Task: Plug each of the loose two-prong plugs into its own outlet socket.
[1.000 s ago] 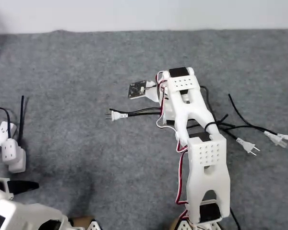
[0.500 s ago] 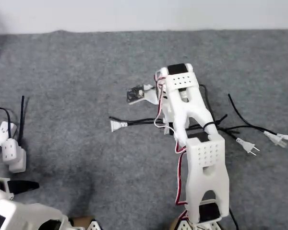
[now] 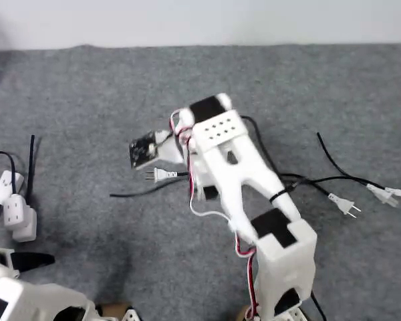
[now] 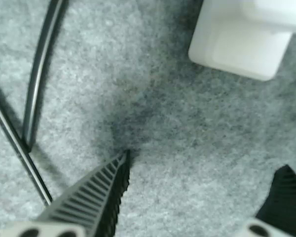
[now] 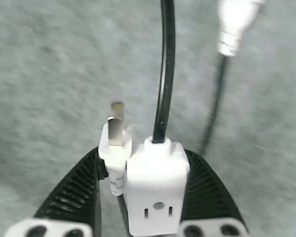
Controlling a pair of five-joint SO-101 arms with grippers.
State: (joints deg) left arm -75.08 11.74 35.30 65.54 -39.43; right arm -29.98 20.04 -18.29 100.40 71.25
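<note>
The right tool (image 5: 140,165) pinches a white socket (image 5: 155,192) and a plug (image 5: 114,140) side by side, near the tabletop's (image 3: 87,100) middle. The left tool (image 4: 204,165) is spread above the tabletop, near a second socket (image 4: 241,39) at the left edge. Loose plugs (image 3: 341,204) lie by the right edge.

Overhead camera plus two close wrist cameras.
High view looks down over the table (image 3: 87,93); left wrist view shares its left-edge outlet socket (image 3: 19,217).
</note>
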